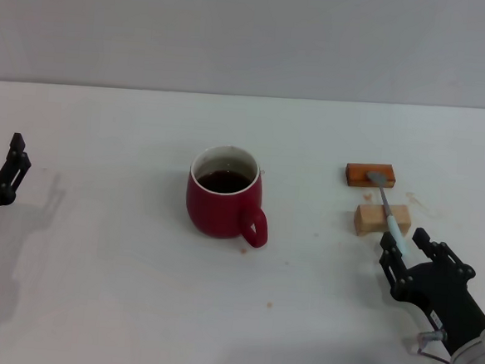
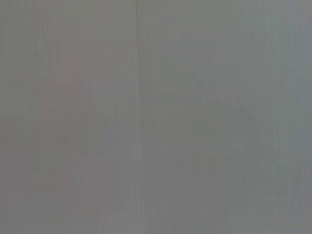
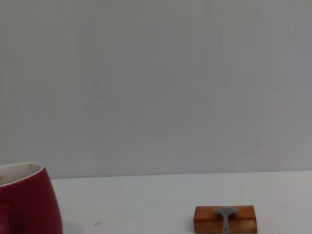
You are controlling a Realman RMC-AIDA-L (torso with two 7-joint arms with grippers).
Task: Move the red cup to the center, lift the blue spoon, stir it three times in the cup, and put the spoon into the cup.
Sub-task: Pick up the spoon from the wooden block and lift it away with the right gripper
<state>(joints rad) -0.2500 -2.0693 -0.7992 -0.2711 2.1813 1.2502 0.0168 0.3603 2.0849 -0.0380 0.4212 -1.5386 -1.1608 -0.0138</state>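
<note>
The red cup (image 1: 223, 199) stands in the middle of the table with dark liquid inside and its handle turned toward me. It also shows at the edge of the right wrist view (image 3: 27, 200). The blue spoon (image 1: 393, 227) lies across two blocks, its grey bowl on the farther one, as the right wrist view (image 3: 224, 214) also shows. My right gripper (image 1: 406, 248) is open at the near end of the spoon's handle, one finger on each side. My left gripper (image 1: 14, 166) is open and empty at the far left edge.
The orange-brown block (image 1: 369, 174) and the tan wooden block (image 1: 381, 219) sit right of the cup, one behind the other. The orange-brown block also shows in the right wrist view (image 3: 204, 220). The left wrist view shows only a plain grey surface.
</note>
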